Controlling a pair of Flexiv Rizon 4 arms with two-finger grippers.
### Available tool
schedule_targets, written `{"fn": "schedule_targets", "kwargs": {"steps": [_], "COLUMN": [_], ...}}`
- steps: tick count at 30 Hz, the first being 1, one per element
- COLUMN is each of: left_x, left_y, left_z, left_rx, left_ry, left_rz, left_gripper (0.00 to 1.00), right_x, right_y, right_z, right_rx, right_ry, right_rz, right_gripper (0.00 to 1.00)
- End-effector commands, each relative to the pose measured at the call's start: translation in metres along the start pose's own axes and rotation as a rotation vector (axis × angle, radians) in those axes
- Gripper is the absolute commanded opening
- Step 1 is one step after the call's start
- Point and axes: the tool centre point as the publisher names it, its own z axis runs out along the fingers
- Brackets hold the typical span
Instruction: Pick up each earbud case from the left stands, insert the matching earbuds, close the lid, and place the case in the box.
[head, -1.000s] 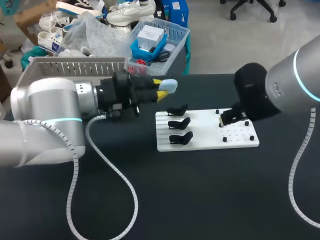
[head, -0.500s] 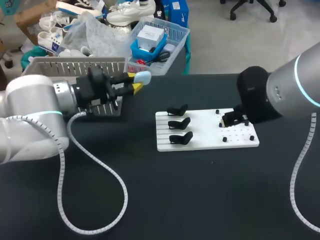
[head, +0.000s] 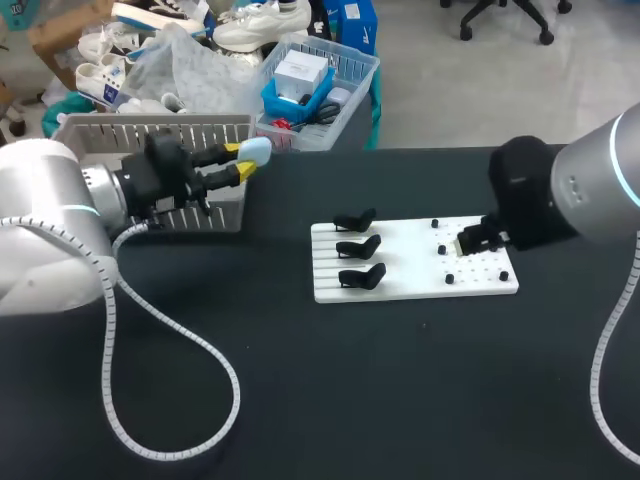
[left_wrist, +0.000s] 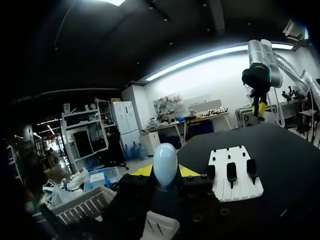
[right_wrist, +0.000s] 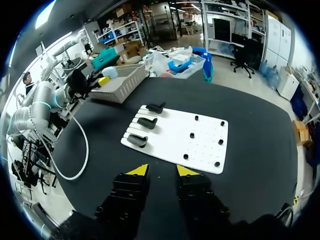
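Note:
My left gripper (head: 243, 160) is shut on a light blue earbud case (head: 256, 150), held with its lid closed over the right end of the grey slatted basket (head: 150, 128). In the left wrist view the case (left_wrist: 165, 165) stands upright between the yellow tips of that gripper (left_wrist: 165, 173). The white board (head: 400, 262) carries three bare black stands (head: 360, 247) on its left side and small black pieces (head: 449, 279) on its right. My right gripper (head: 478, 238) hovers over the board's right part. In its own view this gripper (right_wrist: 161, 170) is open with nothing between its fingers.
A clear bin (head: 320, 85) with boxes and a blue item stands just behind the table, beside the basket. Dark tabletop (head: 380, 380) stretches in front of the board. A white cable (head: 190, 350) from my left arm loops over the table's left part.
My left arm has drawn back to the left with the blue case, from beside the stands to the basket. My right gripper has shifted slightly to the right over the board.

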Motion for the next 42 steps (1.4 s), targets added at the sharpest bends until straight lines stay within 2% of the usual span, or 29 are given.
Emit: {"fn": "schedule_targets", "kwargs": {"steps": [1, 12, 15, 22, 28, 42], "left_x": [0.003, 0.008, 0.014, 0.032, 0.045, 0.063], "left_y": [-0.005, 0.021, 0.029, 0.045, 0.051, 0.084], "left_z": [-0.012, -0.028, -0.034, -0.037, -0.038, -0.042], "left_rx": [-0.136, -0.14, -0.164, -0.134, -0.119, -0.142], "left_ry": [0.013, 0.175, 0.199, 0.275, 0.299, 0.311], "left_rz": [0.001, 0.056, 0.049, 0.048, 0.032, 0.004], "left_gripper": [0.0, 0.0, 0.0, 0.0, 0.0, 0.0], "right_x": [-0.001, -0.002, -0.001, -0.003, -0.006, -0.012], "right_y": [0.0, -0.005, -0.006, -0.006, -0.004, 0.0], "right_z": [0.004, 0.014, 0.016, 0.015, 0.016, 0.025], "right_rx": [0.0, -0.01, -0.011, 0.004, 0.016, 0.037], "right_ry": [-0.052, -0.054, -0.05, -0.044, -0.036, 0.003], "right_rz": [0.001, 0.025, 0.036, 0.054, 0.066, 0.072], "right_gripper": [0.31, 0.3, 0.3, 0.3, 0.31, 0.31]}}
